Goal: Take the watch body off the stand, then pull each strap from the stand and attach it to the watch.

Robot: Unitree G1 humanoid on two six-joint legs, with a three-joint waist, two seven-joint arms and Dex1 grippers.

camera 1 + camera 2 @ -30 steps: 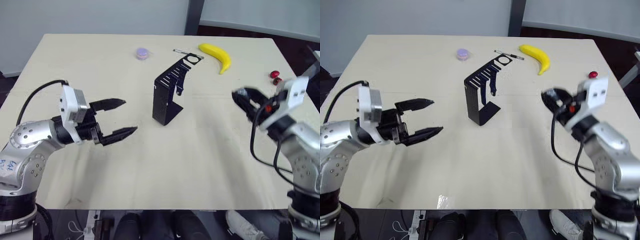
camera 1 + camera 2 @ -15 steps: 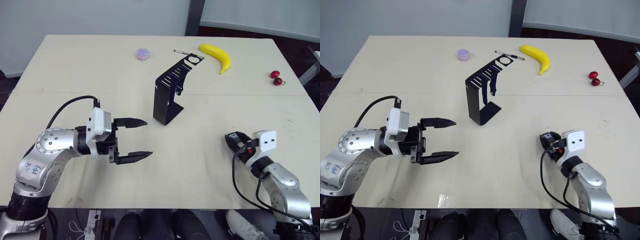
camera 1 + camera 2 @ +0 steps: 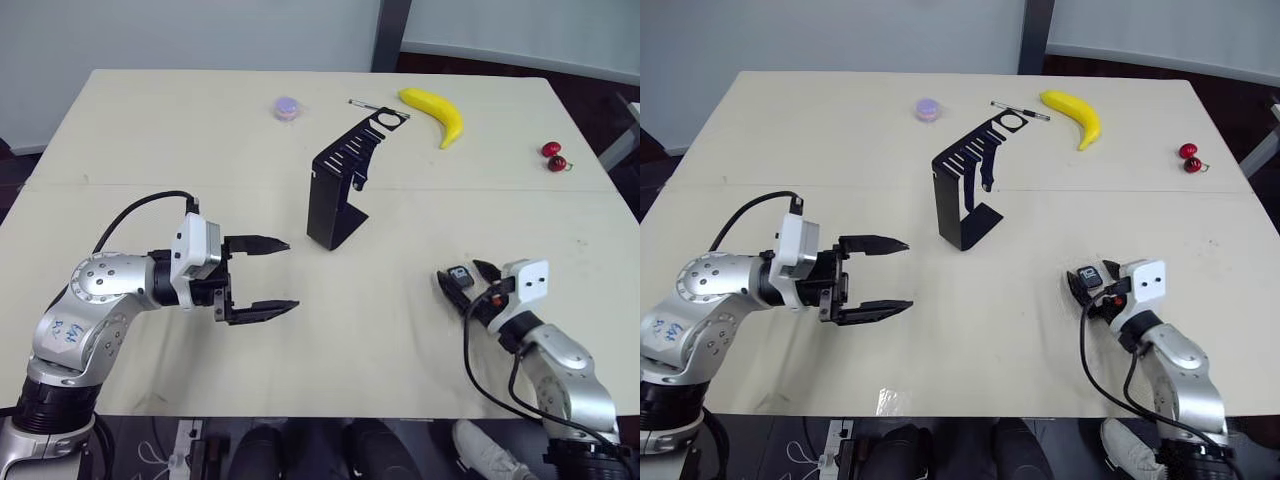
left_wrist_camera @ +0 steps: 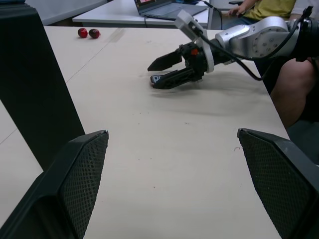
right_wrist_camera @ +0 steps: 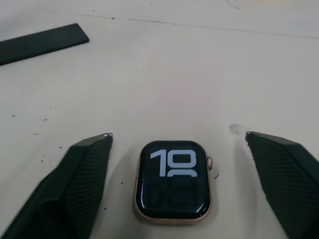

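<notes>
The black stand (image 3: 335,190) rises mid-table, and a dark strap (image 3: 986,172) hangs from its slotted top arm. At the front right the watch body (image 5: 173,180), a small square case with a lit screen, lies flat on the table. My right gripper (image 3: 464,280) is open and low over it, a finger on each side and neither touching. The left wrist view also catches that right gripper (image 4: 164,72) with the watch body (image 4: 155,79) under it. My left gripper (image 3: 292,273) hovers open and empty, left of and nearer than the stand.
A banana (image 3: 435,112), a thin pen (image 3: 362,103) and a small purple object (image 3: 286,107) lie along the far side. Two cherries (image 3: 552,156) sit at the far right. A seated person (image 4: 299,84) and a laptop (image 4: 159,6) are beyond the right edge.
My right arm came down to the front right, then its gripper opened, leaving the watch body on the table. My left arm swung in toward the middle and has since held still.
</notes>
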